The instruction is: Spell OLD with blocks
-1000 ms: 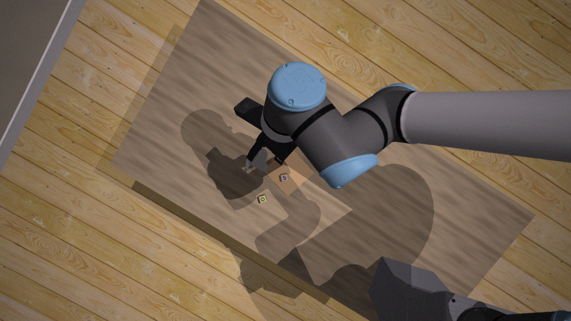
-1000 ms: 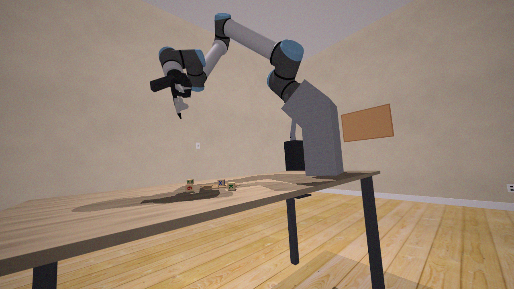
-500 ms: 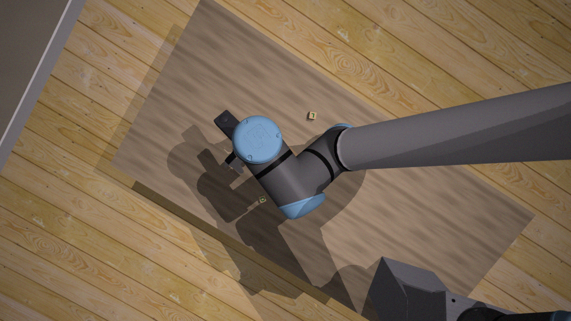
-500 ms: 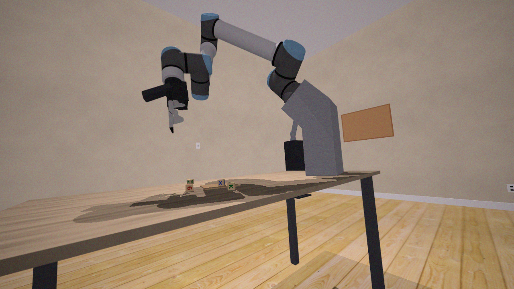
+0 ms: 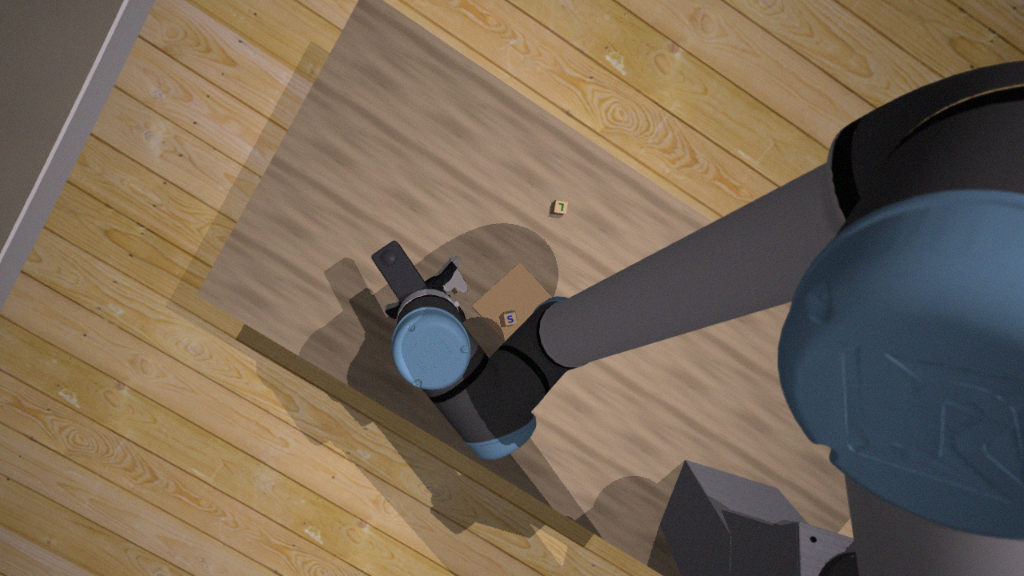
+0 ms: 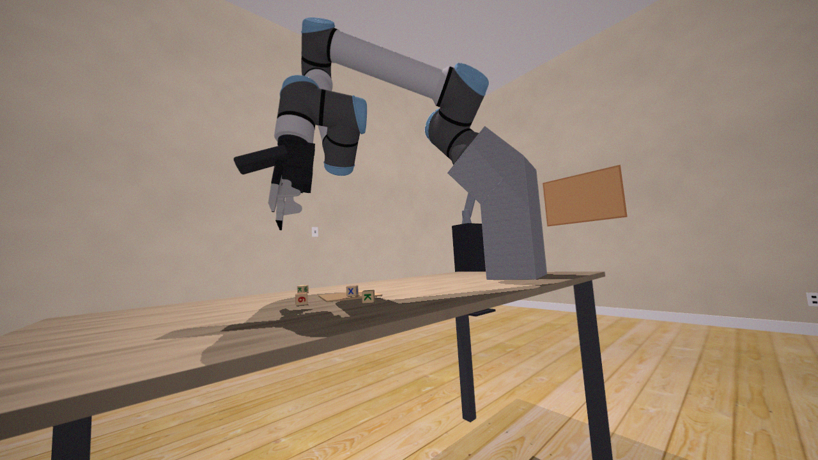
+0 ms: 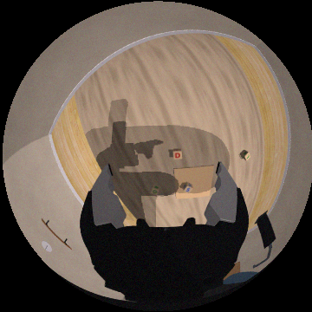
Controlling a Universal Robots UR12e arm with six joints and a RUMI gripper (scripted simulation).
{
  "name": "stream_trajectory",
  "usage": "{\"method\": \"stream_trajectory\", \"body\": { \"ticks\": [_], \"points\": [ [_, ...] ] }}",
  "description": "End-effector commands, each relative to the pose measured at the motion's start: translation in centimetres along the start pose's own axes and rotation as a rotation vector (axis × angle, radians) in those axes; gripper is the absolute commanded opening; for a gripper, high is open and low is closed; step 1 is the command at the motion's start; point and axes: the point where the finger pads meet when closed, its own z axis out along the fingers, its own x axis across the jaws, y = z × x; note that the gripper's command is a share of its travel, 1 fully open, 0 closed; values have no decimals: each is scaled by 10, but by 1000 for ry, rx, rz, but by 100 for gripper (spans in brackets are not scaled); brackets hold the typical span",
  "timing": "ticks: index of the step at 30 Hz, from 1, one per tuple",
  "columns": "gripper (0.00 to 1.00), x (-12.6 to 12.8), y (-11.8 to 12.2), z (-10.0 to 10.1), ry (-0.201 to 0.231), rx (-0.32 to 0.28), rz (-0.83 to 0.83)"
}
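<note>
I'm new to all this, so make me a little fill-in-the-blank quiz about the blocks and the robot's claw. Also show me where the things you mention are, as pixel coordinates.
1. The block lying on the mat (image 5: pixel 518 286) (image 7: pixel 195 177) shows the letter ____ on top.
2. The letter D on its block (image 7: pixel 177 155) is coloured ____.
3. The gripper (image 7: pixel 164 164), with no block between its fingers, is ____.

Missing words: S; red; open.

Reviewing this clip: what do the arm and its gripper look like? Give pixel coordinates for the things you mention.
The arm (image 5: pixel 680 265) (image 6: pixel 388 62) has grey tubes, darker grey joints, black rings and blue caps. The gripper (image 6: pixel 278 220) (image 7: pixel 164 164) has a black body and grey fingers (image 6: pixel 293 206) with flared sides and small black tips.
</note>
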Motion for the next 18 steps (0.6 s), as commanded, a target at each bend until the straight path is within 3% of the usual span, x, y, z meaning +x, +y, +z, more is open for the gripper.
{"method": "stream_trajectory", "body": {
  "ticks": [1, 9, 11, 18],
  "points": [
    [100, -15, 11, 18, 49, 73, 39],
    [100, -35, 52, 38, 123, 184, 124],
    [100, -35, 52, 38, 123, 184, 124],
    [100, -45, 91, 45, 170, 265, 194]
  ]
}}
